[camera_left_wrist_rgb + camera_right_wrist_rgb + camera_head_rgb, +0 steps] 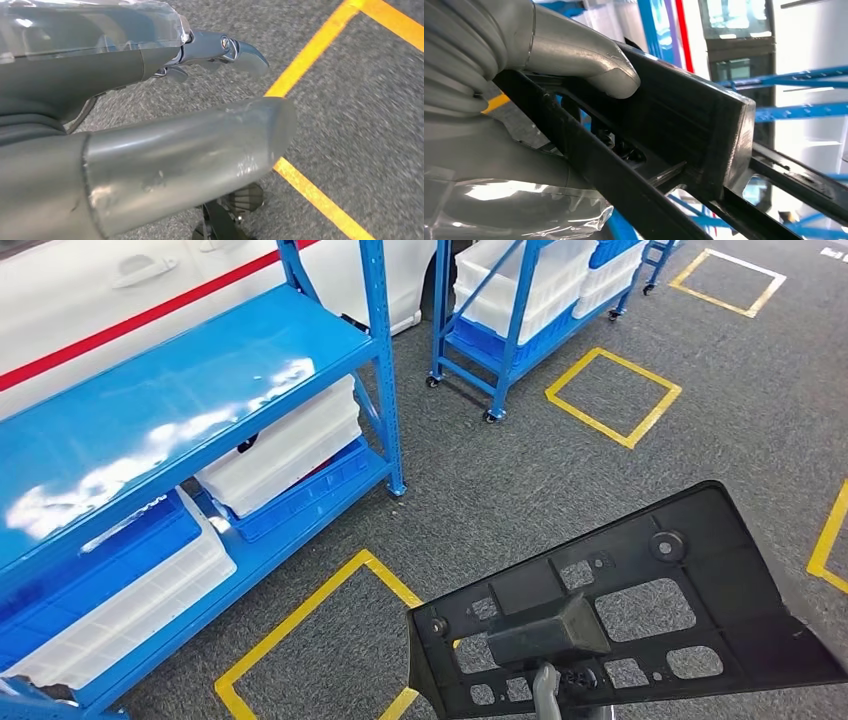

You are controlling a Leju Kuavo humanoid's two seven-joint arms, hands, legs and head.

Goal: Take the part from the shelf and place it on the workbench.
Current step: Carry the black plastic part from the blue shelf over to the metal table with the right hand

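Observation:
The part (640,590) is a flat black plastic bracket with several cut-outs and a raised block in its middle. It hangs tilted over the grey carpet at the lower right of the head view. My right hand (545,692) grips it from below, and little of the hand shows past the part's edge. In the right wrist view the thumb (589,60) presses on the part's raised block (684,115). My left hand (175,150) hangs above the floor with thumb and fingers apart and nothing in it.
The blue shelf (180,390) stands to my left, its top board bare, with white bins (290,445) and blue bins below. A wheeled blue rack (520,310) stands further back. Yellow tape squares (612,395) mark the carpet. A white car body (120,290) stands behind the shelf.

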